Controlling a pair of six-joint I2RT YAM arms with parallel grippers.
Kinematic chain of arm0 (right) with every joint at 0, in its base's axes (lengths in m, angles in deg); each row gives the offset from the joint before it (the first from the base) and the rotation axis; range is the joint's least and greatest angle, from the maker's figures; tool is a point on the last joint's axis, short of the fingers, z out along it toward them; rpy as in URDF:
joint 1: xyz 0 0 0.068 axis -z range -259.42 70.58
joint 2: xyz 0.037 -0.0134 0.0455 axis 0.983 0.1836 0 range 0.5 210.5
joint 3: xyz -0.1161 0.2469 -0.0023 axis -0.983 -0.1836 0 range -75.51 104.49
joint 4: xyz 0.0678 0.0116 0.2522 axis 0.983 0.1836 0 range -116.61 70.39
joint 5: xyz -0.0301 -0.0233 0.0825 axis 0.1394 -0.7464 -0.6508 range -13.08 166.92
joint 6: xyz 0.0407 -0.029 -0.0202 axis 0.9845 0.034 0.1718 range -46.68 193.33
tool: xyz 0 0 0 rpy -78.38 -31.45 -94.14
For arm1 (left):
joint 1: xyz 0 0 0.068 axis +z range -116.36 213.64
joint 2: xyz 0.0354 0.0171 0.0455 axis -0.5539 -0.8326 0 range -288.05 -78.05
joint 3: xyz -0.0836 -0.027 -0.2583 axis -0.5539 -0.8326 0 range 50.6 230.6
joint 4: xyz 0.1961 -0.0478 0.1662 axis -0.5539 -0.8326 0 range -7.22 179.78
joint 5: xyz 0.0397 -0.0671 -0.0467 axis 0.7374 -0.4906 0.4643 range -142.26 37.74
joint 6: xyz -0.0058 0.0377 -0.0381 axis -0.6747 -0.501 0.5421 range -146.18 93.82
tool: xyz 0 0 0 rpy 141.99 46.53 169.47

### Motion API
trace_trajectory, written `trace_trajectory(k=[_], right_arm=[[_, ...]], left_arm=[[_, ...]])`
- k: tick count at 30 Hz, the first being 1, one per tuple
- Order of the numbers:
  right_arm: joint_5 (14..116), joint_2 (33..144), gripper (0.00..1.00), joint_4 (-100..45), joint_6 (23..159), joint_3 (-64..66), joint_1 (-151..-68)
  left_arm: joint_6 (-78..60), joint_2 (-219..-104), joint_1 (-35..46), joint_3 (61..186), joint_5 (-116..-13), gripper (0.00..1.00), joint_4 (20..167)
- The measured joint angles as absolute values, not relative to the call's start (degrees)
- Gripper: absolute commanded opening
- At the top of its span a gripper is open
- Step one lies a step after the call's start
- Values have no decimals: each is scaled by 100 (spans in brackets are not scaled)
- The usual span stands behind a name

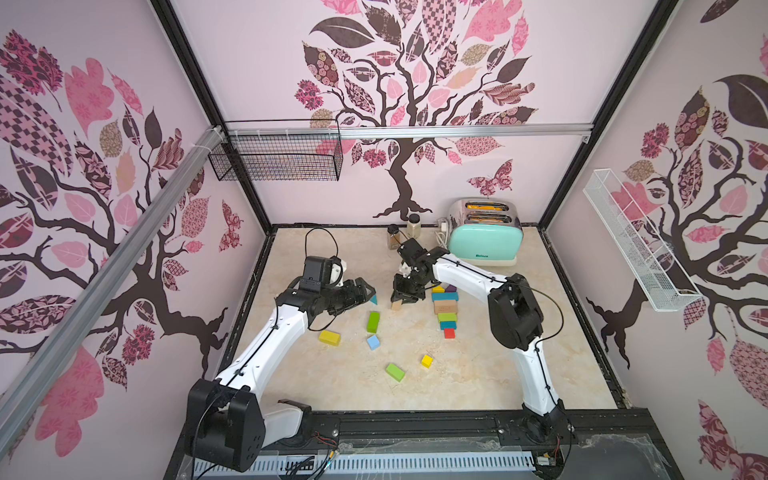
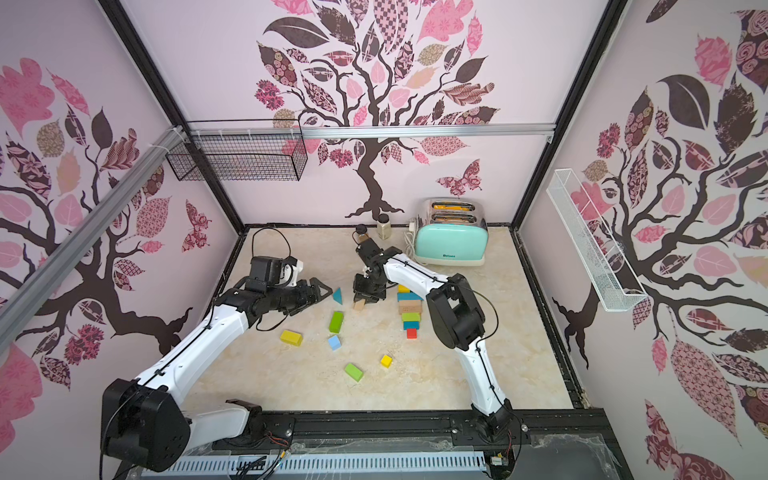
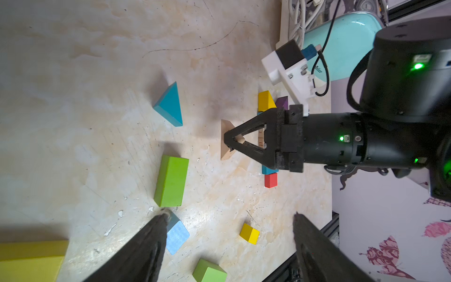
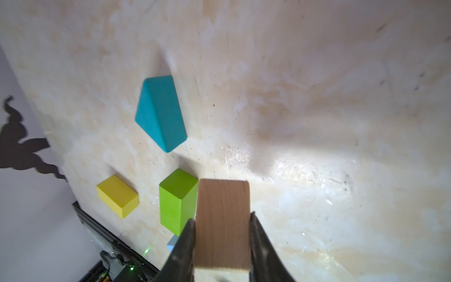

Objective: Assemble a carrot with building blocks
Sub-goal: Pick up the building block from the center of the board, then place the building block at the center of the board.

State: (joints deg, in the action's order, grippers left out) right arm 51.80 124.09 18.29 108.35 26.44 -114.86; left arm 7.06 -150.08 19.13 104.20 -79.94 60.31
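Fingers [image 4: 183,249] of the right gripper [image 4: 222,218] are pinched narrow on a bare wooden wedge [image 4: 223,195], one pad against each side, low over the tabletop [image 1: 478,374]. I can't tell whether the wedge is clear of the surface.

Just right of it the carrot row [image 1: 445,307] lies flat on the table. It has a yellow wedge [image 1: 438,289] and a purple wedge [image 1: 451,288] at the far end, then bricks stepping narrower to a red cube [image 1: 449,333] at the near tip.

To the left, the left gripper [image 1: 368,293] hangs with its fingers spread wide and empty, its tips just beside a teal wedge [image 1: 375,299]. Nearer, the spare blocks lie scattered: a green brick [image 1: 373,322], a yellow brick [image 1: 329,338], a light blue cube [image 1: 373,342], a yellow cube [image 1: 427,360] and a second green brick [image 1: 395,372].

The grip worries me. A wedge has sloping faces, and if a pad sits on a slope the wedge could twist or squirt out once it is carried. The row is only laid loose, so a low swing to the right could shove its bricks out of line. The two grippers are also near each other, so a reach by either could bump the other or knock the teal wedge away.
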Motion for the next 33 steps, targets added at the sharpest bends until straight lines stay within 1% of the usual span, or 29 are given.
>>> trace_trajectory(k=[5, 13, 24, 33], right_arm=[[4235, 12009, 27, 581, 11637, 2087, -11169], [3219, 11876, 28, -1272, 13099, 1650, -11213], [2666, 11624, 28, -3110, 14629, 1274, -11174], [2428, 11574, 28, -3766, 15224, 1247, -11167]], left_arm=[[850, -14953, 1913, 10188, -8316, 84, 6400], [1307, -14925, 1896, 10110, -8628, 82, 7102], [2631, -14931, 1935, 10108, -8746, 67, 7917], [2627, -15032, 1937, 10226, -8368, 69, 8026]])
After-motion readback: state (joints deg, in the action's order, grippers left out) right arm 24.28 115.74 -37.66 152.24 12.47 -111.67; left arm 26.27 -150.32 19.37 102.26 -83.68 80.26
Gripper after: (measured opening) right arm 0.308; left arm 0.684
